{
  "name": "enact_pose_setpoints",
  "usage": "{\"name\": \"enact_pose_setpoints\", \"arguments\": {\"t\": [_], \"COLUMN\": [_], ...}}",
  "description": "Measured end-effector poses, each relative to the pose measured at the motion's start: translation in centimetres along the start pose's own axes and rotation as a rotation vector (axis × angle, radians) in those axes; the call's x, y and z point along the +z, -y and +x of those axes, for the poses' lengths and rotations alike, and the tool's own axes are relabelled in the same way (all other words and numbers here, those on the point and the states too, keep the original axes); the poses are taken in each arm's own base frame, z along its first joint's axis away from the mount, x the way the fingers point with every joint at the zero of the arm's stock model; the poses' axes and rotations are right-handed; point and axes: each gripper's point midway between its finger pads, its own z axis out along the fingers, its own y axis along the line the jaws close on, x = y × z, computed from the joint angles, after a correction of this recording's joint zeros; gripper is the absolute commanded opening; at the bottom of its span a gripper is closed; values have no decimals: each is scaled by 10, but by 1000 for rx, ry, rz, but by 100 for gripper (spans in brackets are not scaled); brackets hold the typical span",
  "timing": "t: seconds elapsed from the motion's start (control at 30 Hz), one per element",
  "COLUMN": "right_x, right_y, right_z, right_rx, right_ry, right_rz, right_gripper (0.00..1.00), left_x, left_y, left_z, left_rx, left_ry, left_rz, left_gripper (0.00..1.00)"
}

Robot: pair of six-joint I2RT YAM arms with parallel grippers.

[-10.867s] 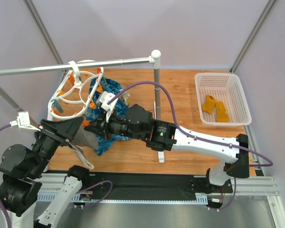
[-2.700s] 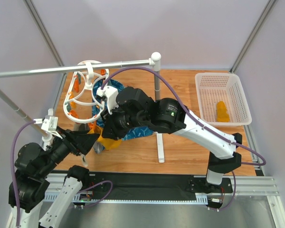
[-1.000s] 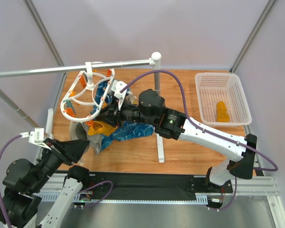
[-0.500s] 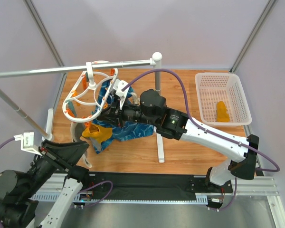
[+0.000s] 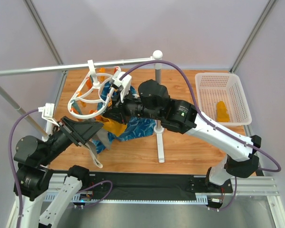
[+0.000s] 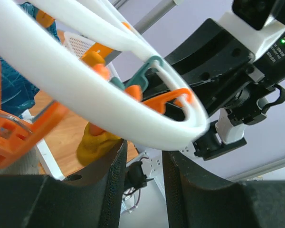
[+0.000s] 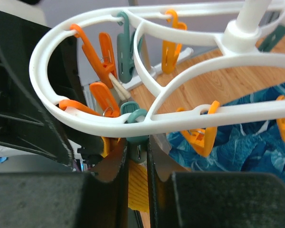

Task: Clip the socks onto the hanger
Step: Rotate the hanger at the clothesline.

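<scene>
The white hanger (image 5: 88,97) hangs from the rail, with orange and teal clips round its rings. My right gripper (image 5: 110,113) reaches under its near-right side. In the right wrist view its jaws (image 7: 137,142) press on a teal clip (image 7: 141,128) under the ring (image 7: 180,118). One yellow sock (image 7: 138,190) hangs just below that clip; whether the clip bites it is hidden. That sock (image 5: 115,127) also shows from above. My left gripper (image 5: 100,127) is open, its fingertips (image 6: 141,147) just under the hanger's rim (image 6: 85,90). A second sock (image 5: 222,111) lies in the basket.
A white basket (image 5: 199,99) stands at the right. The grey rail (image 5: 61,69) crosses the back, its upright post (image 5: 157,109) mid-table. A blue patterned cloth (image 5: 142,126) and a grey garment (image 5: 102,140) hang below the hanger.
My left arm has moved a little sideways to the hanger's near rim, its jaws narrowing. The right jaws have closed on the teal clip, and the sock has shifted right.
</scene>
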Motion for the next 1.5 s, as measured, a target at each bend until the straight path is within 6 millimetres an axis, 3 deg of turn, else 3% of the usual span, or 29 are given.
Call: {"name": "enact_pose_setpoints", "arguments": {"t": [0.23,0.4,0.67,0.77,0.8,0.9,0.93,1.03,1.17,1.33,1.43,1.5], "right_x": [2,-2,-31,-47,-51,-65,-68,-76,-85,-104,-106,-103], "right_y": [15,28,46,49,51,59,60,61,55,50,49,47], "right_z": [27,33,42,39,38,38,39,41,42,39,36,34], "right_rx": [-18,-44,-84,-81,-77,-64,-60,-55,-37,-19,-15,-11], "right_ry": [-112,-130,-128,-117,-114,-117,-120,-132,-136,-102,-70,-56], "right_rz": [138,223,313,322,328,358,365,366,348,337,330,317], "right_gripper": [0,0,1,28,43,65,67,68,68,61,54,51], "left_x": [-26,-50,-88,-91,-89,-81,-78,-71,-63,-53,-54,-57], "left_y": [11,5,-1,-18,-27,-52,-59,-73,-81,-89,-88,-85], "left_z": [-10,-8,-23,-23,-22,-17,-15,-14,-23,-28,-28,-27], "left_rx": [89,156,308,337,341,336,333,337,371,397,398,403], "left_ry": [78,115,209,222,218,184,174,151,150,125,131,144], "left_rz": [-44,-109,-247,-309,-333,-395,-410,-450,-489,-520,-510,-498], "left_gripper": [46,46,47,47,47,47,47,47,59,51,54,62]}}
